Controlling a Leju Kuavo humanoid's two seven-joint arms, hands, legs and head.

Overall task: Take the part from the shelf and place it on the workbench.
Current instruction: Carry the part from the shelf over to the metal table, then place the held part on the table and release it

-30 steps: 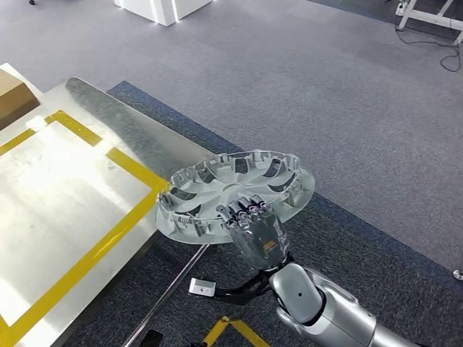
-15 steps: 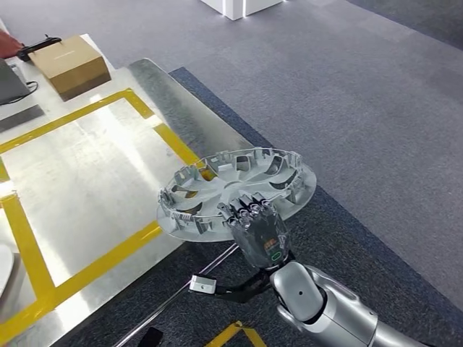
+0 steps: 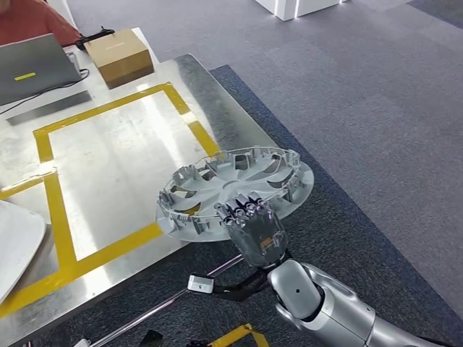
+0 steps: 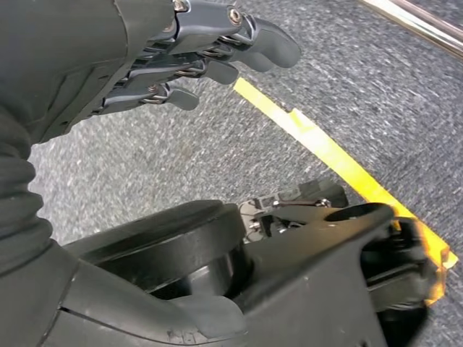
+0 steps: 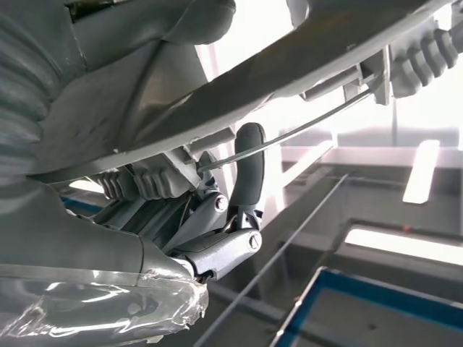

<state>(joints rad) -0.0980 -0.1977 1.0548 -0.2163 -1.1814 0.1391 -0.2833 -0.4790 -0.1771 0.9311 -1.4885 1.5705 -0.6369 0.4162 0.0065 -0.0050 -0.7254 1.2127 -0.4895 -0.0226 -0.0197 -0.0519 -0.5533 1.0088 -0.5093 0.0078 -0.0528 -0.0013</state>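
Note:
A silver wheel cover (image 3: 234,191), inner side up with clips round its rim, is held level by my right hand (image 3: 254,230), which grips its near edge with the fingers on top and the thumb beneath. The cover hangs over the near right corner of the steel workbench (image 3: 109,166), partly above the yellow tape frame (image 3: 63,246). In the right wrist view the cover's rim (image 5: 306,50) crosses above my fingers (image 5: 248,181), which curl over it. My left hand (image 4: 180,50) hangs over grey carpet with its fingers apart and nothing in them.
On the workbench's far side lie a cardboard box (image 3: 117,54) and a laptop (image 3: 32,69), with a person in red (image 3: 32,18) behind them. A pale round part (image 3: 17,242) sits at the left edge. Dark carpet and a metal rod (image 3: 163,303) lie below.
The camera has turned, so the workbench now fills more of the view and sits further under the cover. My right hand keeps the same hold on the wheel cover.

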